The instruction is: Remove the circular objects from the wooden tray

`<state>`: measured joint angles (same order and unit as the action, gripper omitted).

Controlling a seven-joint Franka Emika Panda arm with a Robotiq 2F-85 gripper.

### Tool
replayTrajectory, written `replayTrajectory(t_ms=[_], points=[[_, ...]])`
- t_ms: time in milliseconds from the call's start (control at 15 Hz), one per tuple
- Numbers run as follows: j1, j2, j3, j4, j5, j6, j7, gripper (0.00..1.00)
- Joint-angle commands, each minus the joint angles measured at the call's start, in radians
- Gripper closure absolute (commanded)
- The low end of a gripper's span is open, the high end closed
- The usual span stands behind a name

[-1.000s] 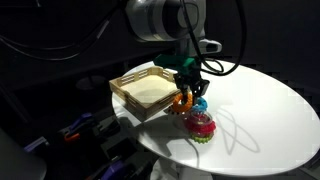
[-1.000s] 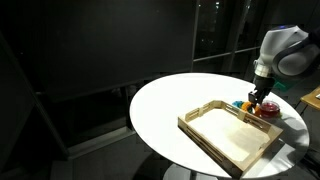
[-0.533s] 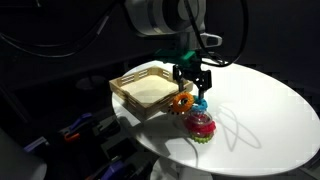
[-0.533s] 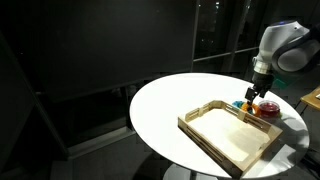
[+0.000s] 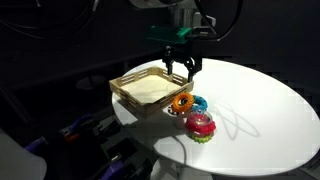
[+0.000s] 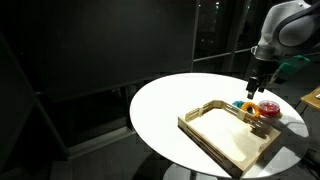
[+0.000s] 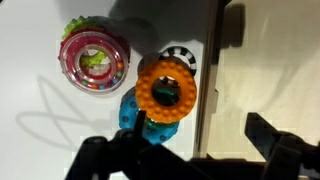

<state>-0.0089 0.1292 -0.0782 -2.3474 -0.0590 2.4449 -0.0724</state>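
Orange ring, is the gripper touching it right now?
Apart. In an exterior view the gripper hangs open above the orange ring, with clear space between them.

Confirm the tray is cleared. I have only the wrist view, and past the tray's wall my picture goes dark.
Observer: In an exterior view the wooden tray shows a bare, pale bottom from wall to wall, with no ring inside it.
Operator: Tell me how high the hand is; I see only the finger ends.
Observer: The hand hangs open, well above the orange ring and the tray's wall, touching neither.
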Motion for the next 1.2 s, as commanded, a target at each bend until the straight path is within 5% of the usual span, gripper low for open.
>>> replayTrajectory(t_ms=[0,333,1133], points=[[-0.027,-0.08,0.03,0.0,0.101,-0.131,-0.118,0.0],[-0.02,-0.178,0.021,-0.003,0.121,-0.273,-0.137,0.0],[0.012,-0.461,0.013,-0.011,0.152,-0.407,-0.154,0.0]])
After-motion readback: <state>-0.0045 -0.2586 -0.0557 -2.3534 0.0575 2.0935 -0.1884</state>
